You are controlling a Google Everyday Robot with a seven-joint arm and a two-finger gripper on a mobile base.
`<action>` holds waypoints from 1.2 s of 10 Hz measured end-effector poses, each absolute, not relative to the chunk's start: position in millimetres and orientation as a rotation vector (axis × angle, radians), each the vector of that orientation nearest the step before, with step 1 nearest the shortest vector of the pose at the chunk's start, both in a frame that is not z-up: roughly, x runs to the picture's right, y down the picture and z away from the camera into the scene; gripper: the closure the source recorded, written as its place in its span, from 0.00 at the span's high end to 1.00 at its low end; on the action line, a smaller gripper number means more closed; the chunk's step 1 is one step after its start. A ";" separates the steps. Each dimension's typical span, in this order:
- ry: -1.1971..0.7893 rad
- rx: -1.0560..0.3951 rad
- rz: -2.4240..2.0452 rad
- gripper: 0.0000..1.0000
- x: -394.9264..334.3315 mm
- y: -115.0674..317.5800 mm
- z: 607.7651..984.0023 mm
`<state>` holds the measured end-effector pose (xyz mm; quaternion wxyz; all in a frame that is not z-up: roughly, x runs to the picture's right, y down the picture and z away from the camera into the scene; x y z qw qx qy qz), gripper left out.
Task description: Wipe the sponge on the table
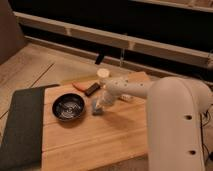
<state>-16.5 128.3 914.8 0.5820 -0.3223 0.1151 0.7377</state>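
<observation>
Low wooden table [100, 142], plank top, fills middle of scene. Big white robot arm [175, 120] on right, reaching left over it. Dark grey mat [22, 125] along left edge. Black bowl [68, 107] just right of mat. Gripper [102, 102] down at tabletop, right of bowl; honestly can't tell if it's clamped or loose. Sponge [96, 109] right under gripper, touching it, resting on planks. Small black block [91, 89] farther back.

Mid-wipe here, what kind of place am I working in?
Indoors, probably a staged test space rather than a home: a low wooden table with a grey mat, plank flooring, and a long metal rail along a dark wall. The gripper is down at the sponge, beside the black bowl.
</observation>
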 end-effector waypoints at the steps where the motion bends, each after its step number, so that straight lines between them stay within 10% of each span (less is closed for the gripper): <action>1: 0.273 -0.748 1.730 0.73 -13.6 127.9 913.8; 8: 0.210 -0.746 1.713 0.75 -28.4 103.4 899.9; 12: 0.117 -0.766 1.566 0.75 -52.3 77.3 825.3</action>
